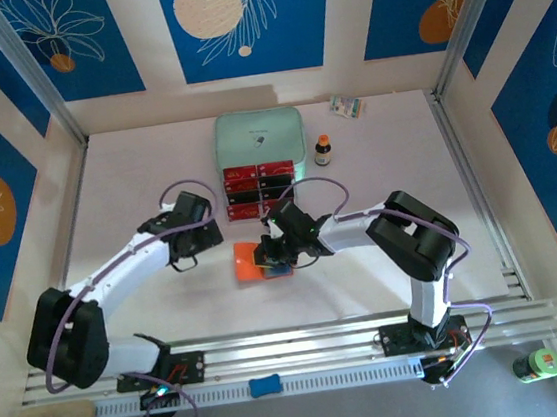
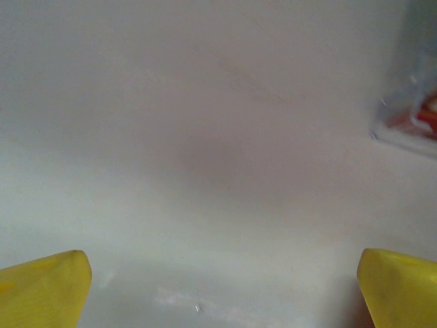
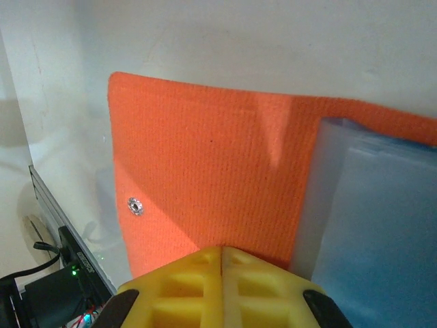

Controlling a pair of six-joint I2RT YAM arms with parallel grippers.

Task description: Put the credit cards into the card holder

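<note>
White table [image 1: 133,165] (orange card holder [image 1: 245,262]); blue-patterned walls [image 1: 267,19]

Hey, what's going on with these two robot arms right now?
The right gripper, shut, sits at the edge of the opened orange card holder. Whether it pinches the flap is unclear. The left gripper hangs open over the table. The red and black credit cards lie in rows by the mint pouch.
</note>
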